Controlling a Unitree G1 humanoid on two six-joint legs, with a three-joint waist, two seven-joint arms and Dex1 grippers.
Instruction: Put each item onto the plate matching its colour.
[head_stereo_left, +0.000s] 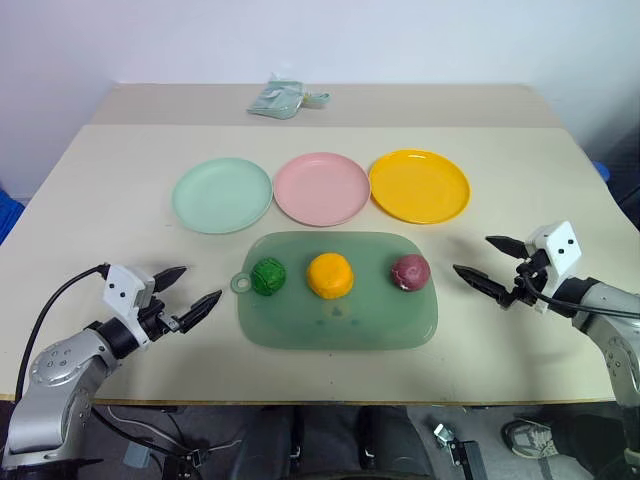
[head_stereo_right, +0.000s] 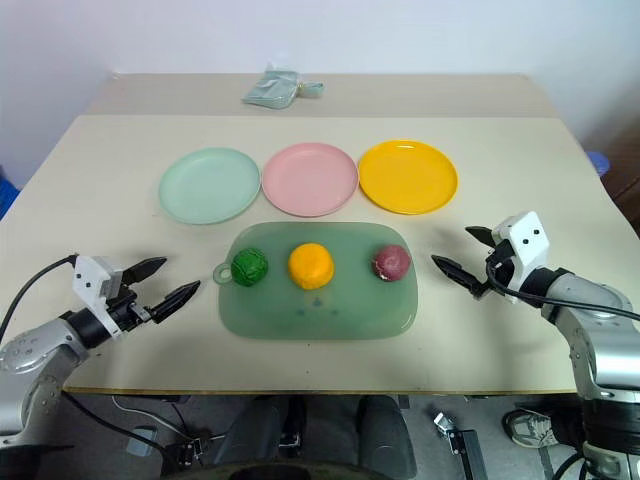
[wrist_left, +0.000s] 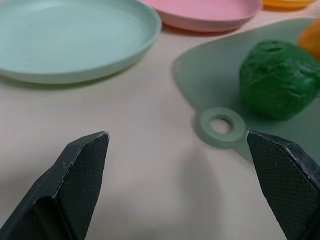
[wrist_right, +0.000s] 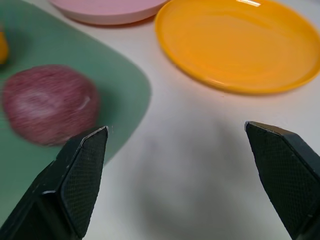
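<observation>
Balls, three small round ones, sit in a row on the big translucent green rounded-rectangle board (head_stereo_left: 340, 325) at the table's near edge: the dark green bumpy ball (head_stereo_left: 268, 276) at the board's nine o'clock end, the orange ball (head_stereo_left: 330, 275) in the middle, the dark red-maroon ball (head_stereo_left: 410, 272) towards three o'clock. Being round, they show no long axis or heading. The board's ring tab (head_stereo_left: 241, 284) sticks out beside the green ball.

The left gripper (head_stereo_left: 188, 291) hovers low, just off the tab, black fingers spread wide and empty, pointing at the green ball. The right gripper (head_stereo_left: 488, 262) mirrors it near the maroon ball, likewise spread and empty.

Farther off, towards twelve o'clock, lie the round mint green plastic plate (head_stereo_left: 221, 195), pink plate (head_stereo_left: 322, 188) and yellow-orange plate (head_stereo_left: 419, 185), all bare. A pale green packet (head_stereo_left: 284, 99) lies at the far edge.
</observation>
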